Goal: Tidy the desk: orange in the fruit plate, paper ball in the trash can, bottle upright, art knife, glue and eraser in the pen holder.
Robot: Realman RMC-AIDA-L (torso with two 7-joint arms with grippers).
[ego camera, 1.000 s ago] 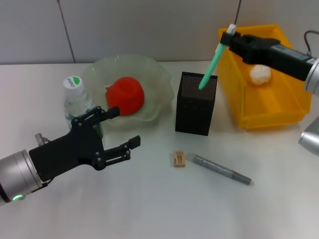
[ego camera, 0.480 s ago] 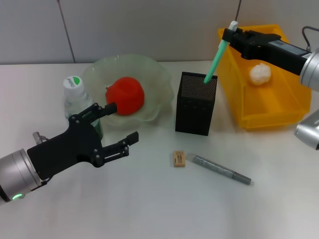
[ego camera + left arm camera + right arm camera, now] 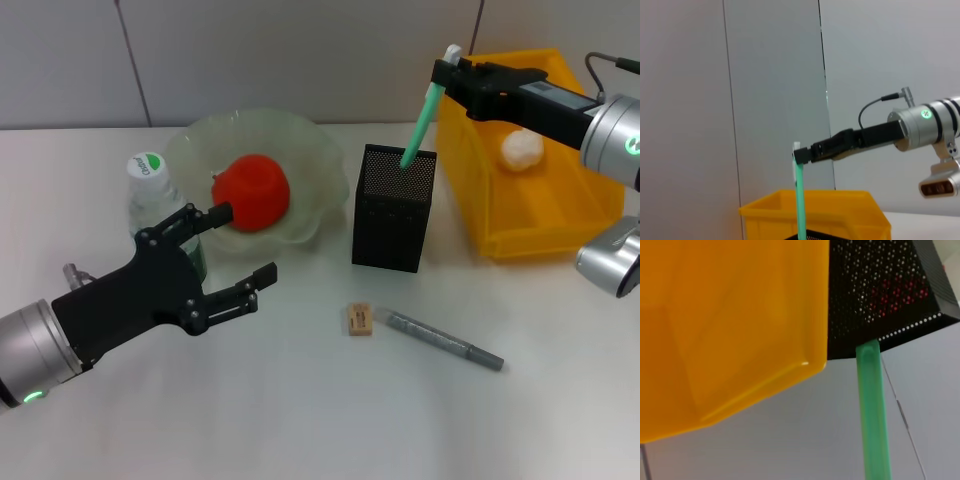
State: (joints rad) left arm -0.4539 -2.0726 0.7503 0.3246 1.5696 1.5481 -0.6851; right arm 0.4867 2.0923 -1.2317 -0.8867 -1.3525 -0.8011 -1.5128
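Note:
My right gripper (image 3: pixel 447 76) is shut on the top of a slim green glue stick (image 3: pixel 421 118), which slants down with its lower end at the mouth of the black mesh pen holder (image 3: pixel 392 215). In the left wrist view the same glue stick (image 3: pixel 800 200) hangs from that gripper. A tan eraser (image 3: pixel 360 319) and a grey art knife (image 3: pixel 445 340) lie on the table in front of the holder. The orange (image 3: pixel 252 192) sits in the pale green fruit plate (image 3: pixel 300 140). The bottle (image 3: pixel 152 200) stands upright. My left gripper (image 3: pixel 238 250) is open beside it. The paper ball (image 3: pixel 522 148) lies in the yellow trash can (image 3: pixel 560 215).
The trash can stands close to the right of the pen holder. In the right wrist view its yellow wall (image 3: pixel 730 315) nearly touches the holder (image 3: pixel 880 295). A grey wall runs behind the table. Bare white table lies along the front edge.
My right gripper has shifted left, bringing the glue stick more upright over the pen holder. My left gripper has barely moved.

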